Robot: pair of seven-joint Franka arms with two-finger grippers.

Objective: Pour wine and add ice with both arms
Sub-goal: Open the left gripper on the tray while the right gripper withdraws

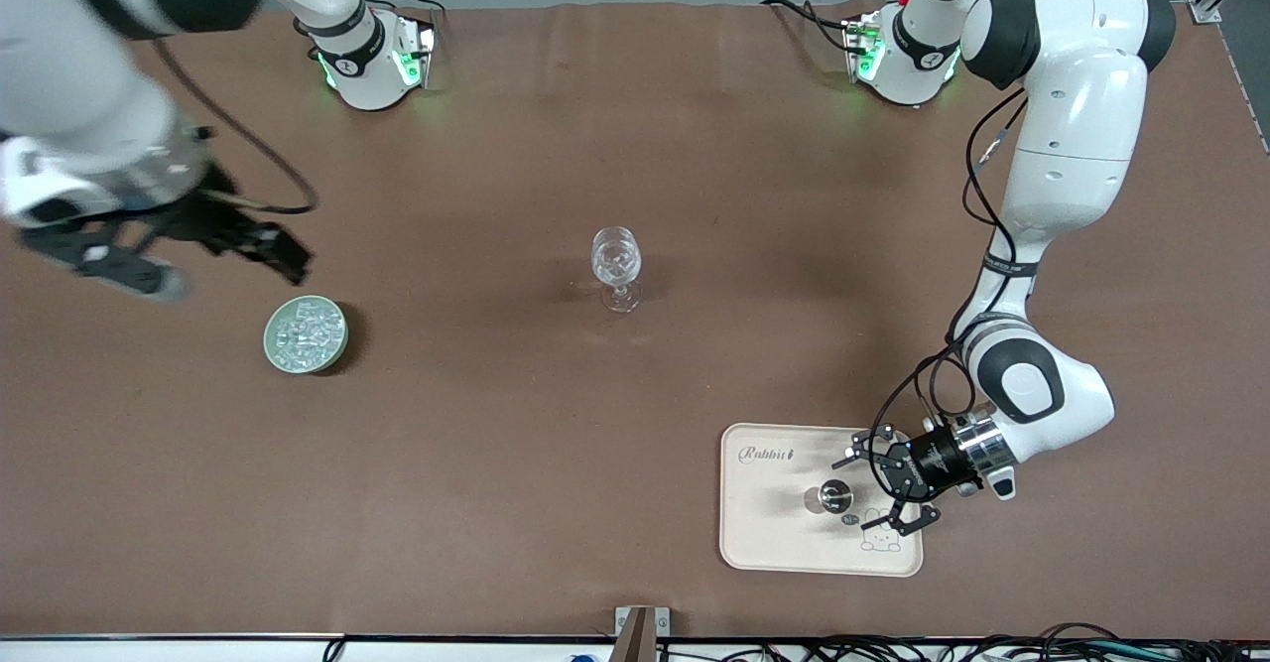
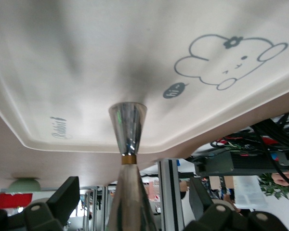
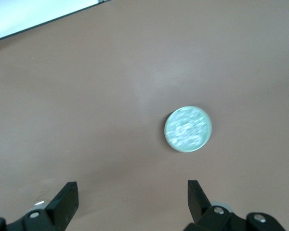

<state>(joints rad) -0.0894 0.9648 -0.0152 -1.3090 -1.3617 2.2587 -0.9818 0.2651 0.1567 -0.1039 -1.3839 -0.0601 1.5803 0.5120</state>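
A clear stemmed wine glass (image 1: 615,263) stands upright mid-table. The ice (image 1: 305,332) is heaped in a pale green round bowl (image 1: 275,354) toward the right arm's end. My right gripper (image 1: 223,260) hangs in the air beside the bowl, open and empty; its wrist view looks down on the ice (image 3: 188,127). A silvery hourglass-shaped vessel (image 1: 835,493) with a gold band stands on a cream tray (image 1: 774,543). My left gripper (image 1: 865,491) is low over the tray and open, with the vessel (image 2: 127,120) between its fingers (image 2: 67,195), not gripped.
The tray (image 2: 86,57) carries a printed rabbit drawing and lies near the table's front edge, toward the left arm's end. Both arm bases stand along the table edge farthest from the front camera. Cables run below the front edge.
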